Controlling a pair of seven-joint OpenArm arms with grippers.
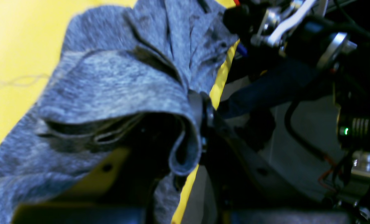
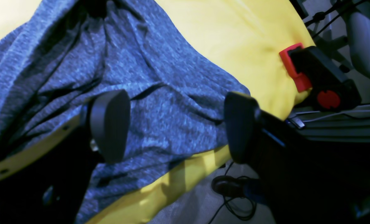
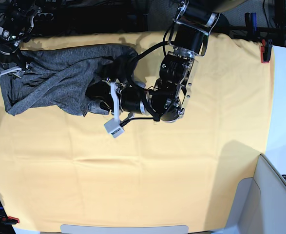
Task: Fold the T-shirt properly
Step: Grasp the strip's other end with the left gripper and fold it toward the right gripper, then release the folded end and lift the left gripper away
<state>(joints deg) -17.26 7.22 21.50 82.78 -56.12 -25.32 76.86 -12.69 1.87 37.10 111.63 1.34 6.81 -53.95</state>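
The T-shirt [image 3: 60, 80] is a dark grey heathered heap on the far left part of the yellow cloth [image 3: 147, 170]. My left gripper [image 1: 203, 109] is shut on a fold of the T-shirt [image 1: 119, 81], and the fabric drapes over its fingers and hides their tips. In the base view the left gripper [image 3: 95, 97] sits at the heap's right edge. My right gripper [image 2: 175, 126] is open, its two black pads [image 2: 110, 124] wide apart just above the T-shirt [image 2: 160, 102] near the table edge. Nothing is pinched between them.
A red and black clamp [image 2: 300, 71] holds the yellow cloth at the table edge. Further red clamps [image 3: 265, 51] pin other corners. Cables [image 2: 231, 186] lie on the floor below the edge. A pale grey bin [image 3: 274, 195] stands at the bottom right.
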